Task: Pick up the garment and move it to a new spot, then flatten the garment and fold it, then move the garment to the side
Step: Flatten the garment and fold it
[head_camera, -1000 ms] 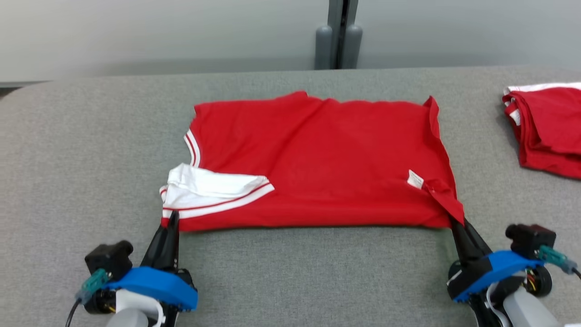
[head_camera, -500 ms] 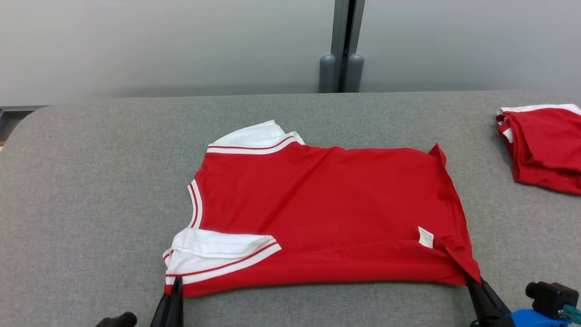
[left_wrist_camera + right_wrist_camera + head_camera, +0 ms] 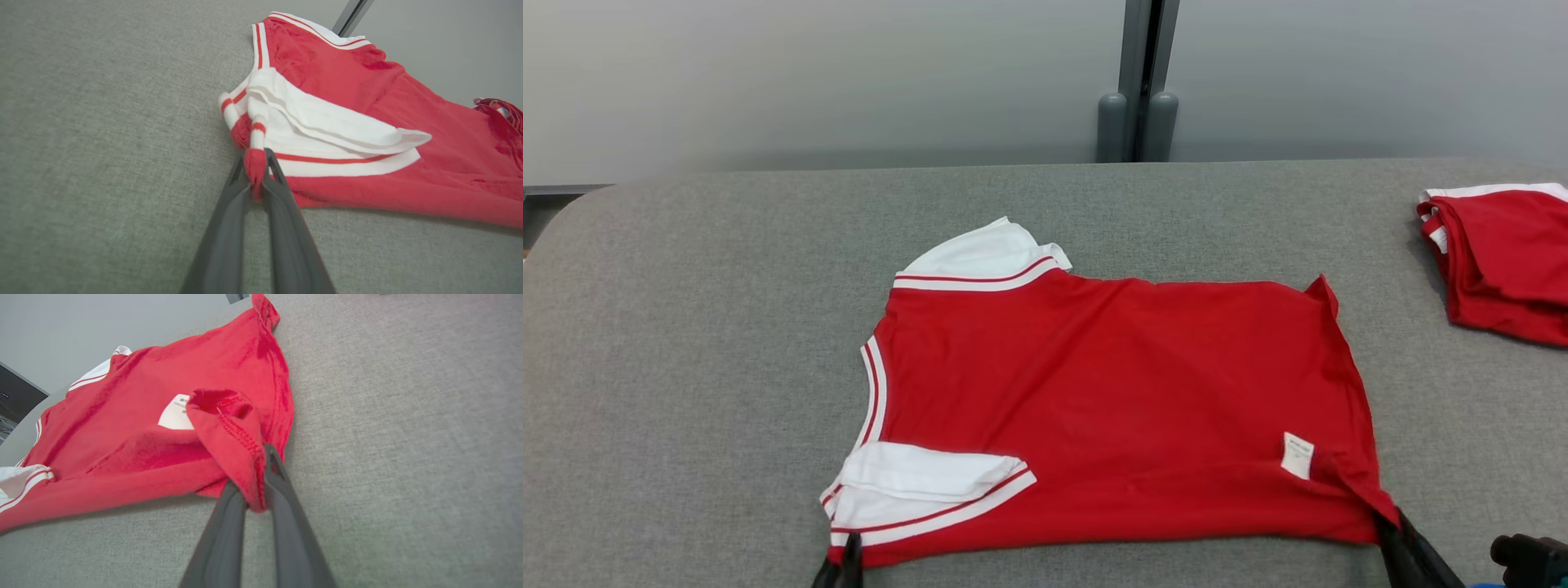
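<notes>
A: Where is the garment?
B: The red garment (image 3: pixel 1111 392) lies flat near the front edge of the grey table (image 3: pixel 686 327).
A: And the grippers?
B: The left gripper (image 3: pixel 256 159) is clamped on the near left corner, by the white sleeve. The right gripper (image 3: pixel 255 473) is clamped on the near right corner.

Fingers (image 3: pixel 226 232) long, dark grey, tapered; black wrist housing (image 3: pixel 1529 558)

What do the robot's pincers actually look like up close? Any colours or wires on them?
The left gripper and right gripper look alike: two long, slim, matte dark grey fingers each, narrowing toward the tips, with no markings or cables visible on them. A black boxy part sits beside the right one in the head view.
</notes>
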Tool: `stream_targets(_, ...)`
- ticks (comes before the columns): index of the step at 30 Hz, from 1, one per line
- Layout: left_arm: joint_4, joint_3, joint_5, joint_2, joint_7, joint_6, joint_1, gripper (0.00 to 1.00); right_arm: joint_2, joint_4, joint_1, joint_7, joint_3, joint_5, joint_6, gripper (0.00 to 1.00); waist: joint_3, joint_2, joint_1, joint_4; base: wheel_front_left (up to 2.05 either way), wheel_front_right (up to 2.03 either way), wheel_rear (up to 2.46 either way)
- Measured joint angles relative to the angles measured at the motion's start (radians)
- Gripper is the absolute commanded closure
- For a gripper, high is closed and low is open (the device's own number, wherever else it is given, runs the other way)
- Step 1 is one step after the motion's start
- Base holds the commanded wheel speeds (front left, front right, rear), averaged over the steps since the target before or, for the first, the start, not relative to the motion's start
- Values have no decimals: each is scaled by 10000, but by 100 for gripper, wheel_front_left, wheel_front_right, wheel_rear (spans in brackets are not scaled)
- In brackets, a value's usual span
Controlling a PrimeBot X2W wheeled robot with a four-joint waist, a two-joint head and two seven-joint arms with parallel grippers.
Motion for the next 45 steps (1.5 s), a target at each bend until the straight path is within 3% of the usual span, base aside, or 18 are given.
stream_targets(1, -36, 79, 125, -13, 0, 2, -27, 0, 40, -48, -3, 50, -56, -102, 0, 0, -2, 0, 0, -10, 0, 0, 0)
stream_targets(12, -1453, 1480, 1352, -151, -2, -6, -639, 0, 205, -911, -551, -769, -472, -882, -2, 0, -79, 0, 1, -146, 0, 0, 0)
stream_targets(23, -2610, 2065, 2282, -211, 0, -23, -1277, 0, 662, -991, -1732, -1756, -136, -1774, -2, 0, -163, 0, 1, -304, 0, 0, 0)
stream_targets(45, -1266, 1908, 3661, -215, 0, 127, -2279, 0, 1216, 128, -2522, -2146, 305, -2989, -2, 0, -230, 0, 1, -372, 0, 0, 0)
